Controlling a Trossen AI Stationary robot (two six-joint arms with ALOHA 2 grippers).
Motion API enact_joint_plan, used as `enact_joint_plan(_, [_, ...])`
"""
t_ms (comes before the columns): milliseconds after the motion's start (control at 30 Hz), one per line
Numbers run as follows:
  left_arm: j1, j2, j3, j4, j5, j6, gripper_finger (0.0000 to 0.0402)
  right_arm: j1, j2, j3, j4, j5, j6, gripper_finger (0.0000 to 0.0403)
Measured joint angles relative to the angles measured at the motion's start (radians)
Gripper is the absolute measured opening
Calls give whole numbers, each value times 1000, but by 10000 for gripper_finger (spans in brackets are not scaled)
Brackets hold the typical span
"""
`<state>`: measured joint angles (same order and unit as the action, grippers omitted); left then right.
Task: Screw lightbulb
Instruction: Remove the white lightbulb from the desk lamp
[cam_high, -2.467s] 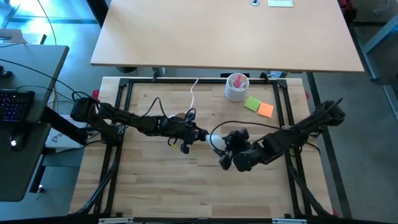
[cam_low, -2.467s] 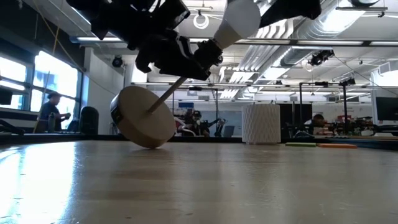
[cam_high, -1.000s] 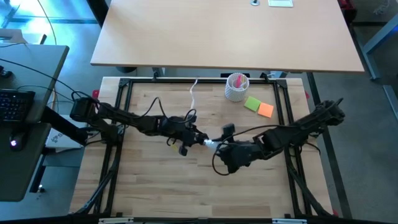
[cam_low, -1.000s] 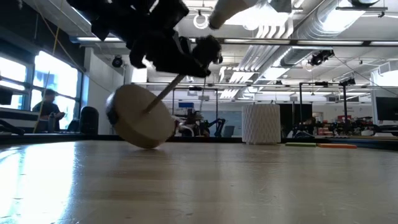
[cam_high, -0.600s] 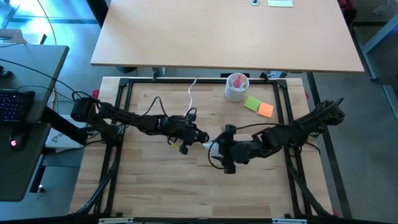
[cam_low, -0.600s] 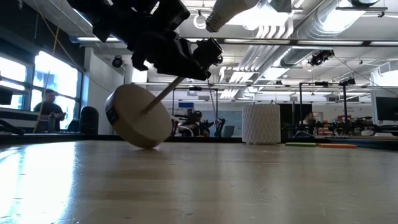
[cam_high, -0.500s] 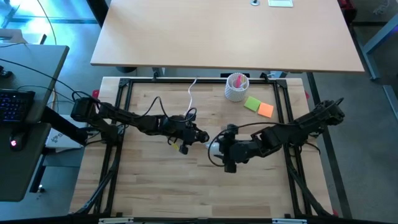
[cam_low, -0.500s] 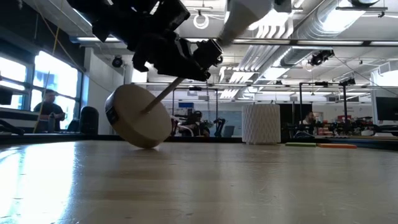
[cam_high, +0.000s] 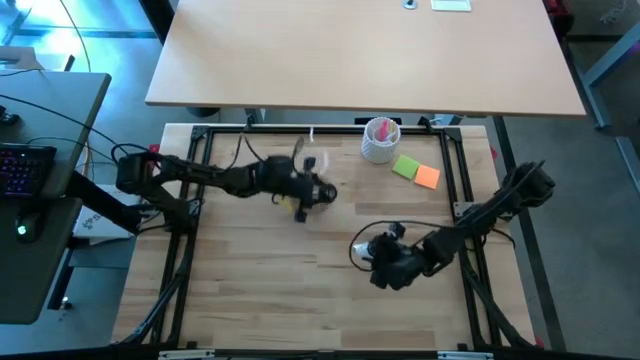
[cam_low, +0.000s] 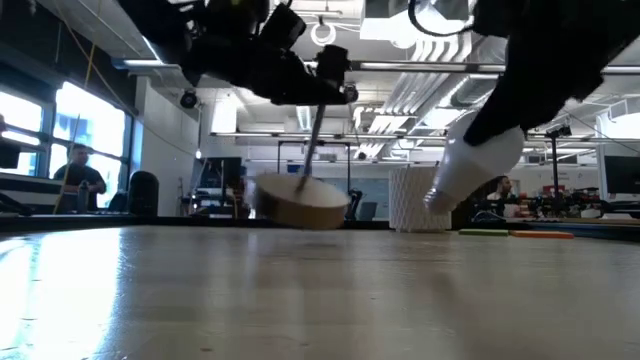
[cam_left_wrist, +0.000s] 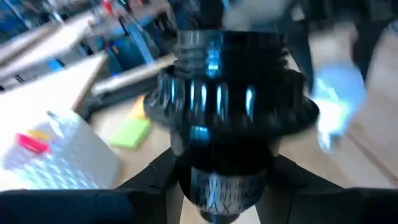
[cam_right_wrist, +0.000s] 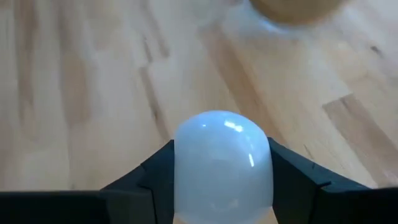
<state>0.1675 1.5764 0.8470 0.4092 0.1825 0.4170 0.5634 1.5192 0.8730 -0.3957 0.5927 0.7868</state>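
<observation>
Pale wooden plank table top (cam_high: 260, 270), smooth, faint sheen in the low view's foreground. White frosted lightbulb (cam_right_wrist: 222, 163), smooth and glossy with small highlights, centre of the right wrist view, between matt black plastic fingers (cam_right_wrist: 149, 174). Black ribbed socket (cam_left_wrist: 233, 93), shiny plastic, fills the left wrist view. Round wooden stand base (cam_low: 300, 207), matt, centre left in the low view. White textured cylindrical cup (cam_high: 380, 142), upper centre of the high view; beside it matt green and orange paper notes (cam_high: 417, 171).
</observation>
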Motion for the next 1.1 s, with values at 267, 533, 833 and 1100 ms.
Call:
enact_joint_plan(267, [217,15,0,109,83,-88,133,36,0,-222,471,310,68,188])
enact_joint_plan(533, [336,88,1,116,149,-102,186,31,0,-285,625,390,26,187])
enact_joint_plan(833, [432,60,1,73,155,-154,195,30,0,-312,605,376,33,190])
enact_joint_plan(1100, [502,-70,1,-240,123,-123,206,30,0,-450,603,401,278,191])
